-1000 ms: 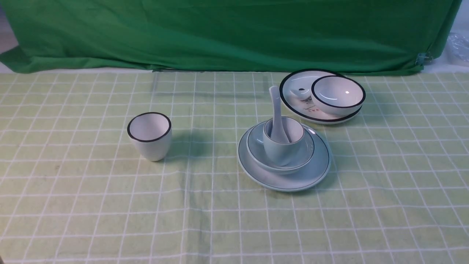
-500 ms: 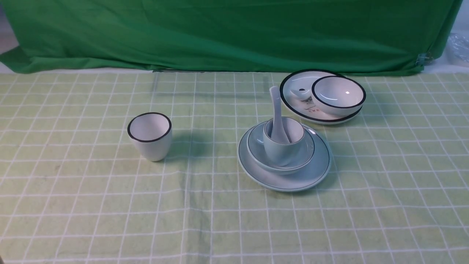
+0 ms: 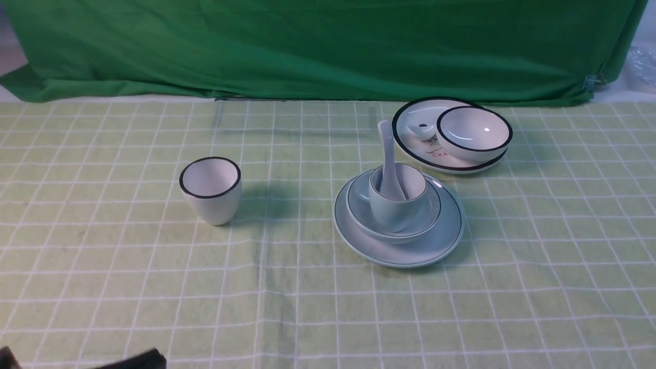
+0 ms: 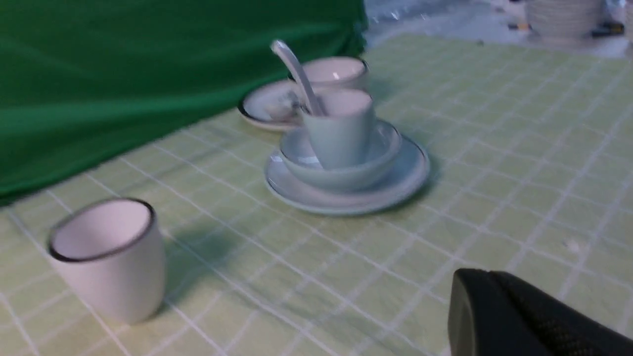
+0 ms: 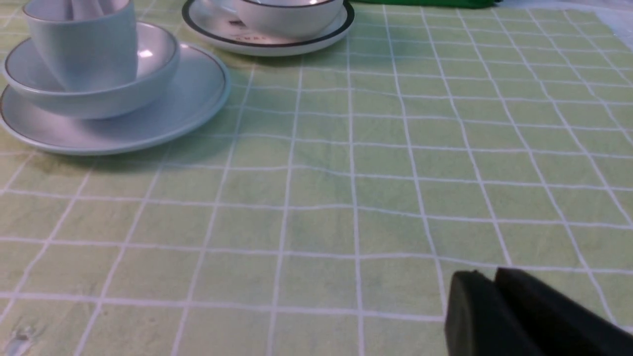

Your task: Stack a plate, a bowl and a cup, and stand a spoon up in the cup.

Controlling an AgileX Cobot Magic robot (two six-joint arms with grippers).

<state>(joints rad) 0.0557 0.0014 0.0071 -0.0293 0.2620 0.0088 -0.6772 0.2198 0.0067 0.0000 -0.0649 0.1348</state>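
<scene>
Currently, front view first.
Front – plate: set flat on the checked green tablecloth, right of centre.
Front – bowl: seated in the middle of the plate.
Front – cup: stood upright inside the bowl.
Front – spoon: scoop held down in the cup, handle leaned up and back above the rim.
Front – white cup: black-rimmed, upright, nothing seen inside, well apart to the left of the stack.
Front – white plate: black-rimmed, placed behind the stack near the green backdrop; printed marks shown inside.
Front – white bowl: black-rimmed, carried on the right part of the white plate, nothing seen inside.
Front – left gripper: only a dark tip seen at the bottom edge; whether spread or pressed together cannot be told.
Left wrist – stack: cup in bowl on plate, spoon slanted out of the cup; view blurred.
Left wrist – white cup: seen close, nothing inside.
Left wrist – left gripper: a black part seen in the corner, nothing pinched; jaw spacing cannot be told.
Right wrist – stack: cup in bowl on plate.
Right wrist – white bowl: carried on white plate.
Right wrist – right gripper: two black fingers seen pressed together over bare cloth, nothing between them.
</scene>
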